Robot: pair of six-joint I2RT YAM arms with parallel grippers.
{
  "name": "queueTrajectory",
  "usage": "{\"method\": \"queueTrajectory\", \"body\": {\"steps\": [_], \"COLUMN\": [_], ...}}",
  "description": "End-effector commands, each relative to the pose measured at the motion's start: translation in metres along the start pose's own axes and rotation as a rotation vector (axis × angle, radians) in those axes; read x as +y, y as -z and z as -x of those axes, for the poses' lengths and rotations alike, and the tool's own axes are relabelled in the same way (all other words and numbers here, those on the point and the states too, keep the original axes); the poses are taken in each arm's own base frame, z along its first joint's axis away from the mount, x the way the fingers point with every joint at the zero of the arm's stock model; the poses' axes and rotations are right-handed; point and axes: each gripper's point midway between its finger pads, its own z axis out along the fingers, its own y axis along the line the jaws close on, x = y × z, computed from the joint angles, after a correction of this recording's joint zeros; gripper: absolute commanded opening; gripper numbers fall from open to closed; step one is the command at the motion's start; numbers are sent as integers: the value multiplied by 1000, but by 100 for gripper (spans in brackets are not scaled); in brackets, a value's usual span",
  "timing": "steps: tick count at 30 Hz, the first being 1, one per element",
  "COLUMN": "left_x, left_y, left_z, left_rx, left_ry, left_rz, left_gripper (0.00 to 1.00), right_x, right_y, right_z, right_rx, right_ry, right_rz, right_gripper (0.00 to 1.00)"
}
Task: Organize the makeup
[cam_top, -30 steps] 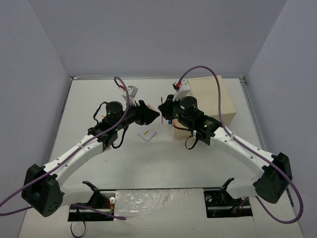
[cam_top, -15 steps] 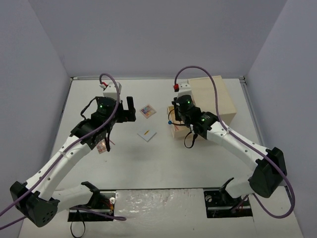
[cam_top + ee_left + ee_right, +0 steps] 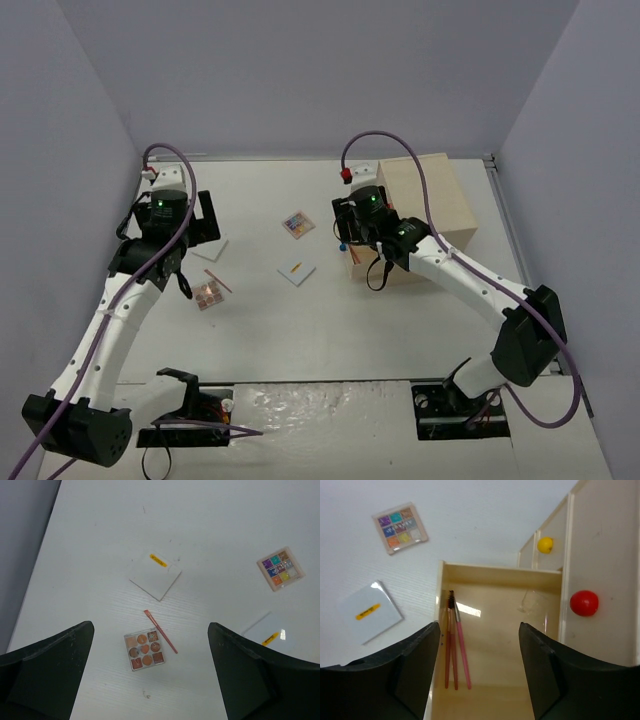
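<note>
"Looking at the left gripper (image 3: 149,626): how do its jaws stand?"

"Wide apart, gripping nothing. Beneath it lies an orange-toned square eyeshadow palette (image 3: 145,650), with a thin pink pencil (image 3: 160,631) at its 1 o'clock corner. A white square card (image 3: 155,575) sits at 12 o'clock and a multicoloured square eyeshadow palette (image 3: 280,569) at 2."

"And the right gripper (image 3: 479,626)?"

"Parted too, and empty, above the open drawer (image 3: 505,630) of the beige wooden box (image 3: 605,540). Three thin pink-red pencils (image 3: 462,655) lie along the drawer's 9 o'clock wall."
</note>
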Motion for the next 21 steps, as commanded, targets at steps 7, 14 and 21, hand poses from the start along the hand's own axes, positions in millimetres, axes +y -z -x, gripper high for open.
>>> {"method": "queueTrajectory", "body": {"steps": [7,14,21], "left_x": [26,64,92], "left_y": [-15,6,23], "left_z": [-8,2,7], "left_rx": [13,-87,-159], "left_ry": [81,156,201], "left_rz": [36,173,295], "left_gripper": [97,97,97], "right_x": [152,253,317], "right_y": [45,18,-25], "right_z": [55,-6,-58], "right_rx": [-207,-156,-134], "right_ry": [167,295,363], "right_rz": [516,720,803], "right_gripper": [63,60,55]}}
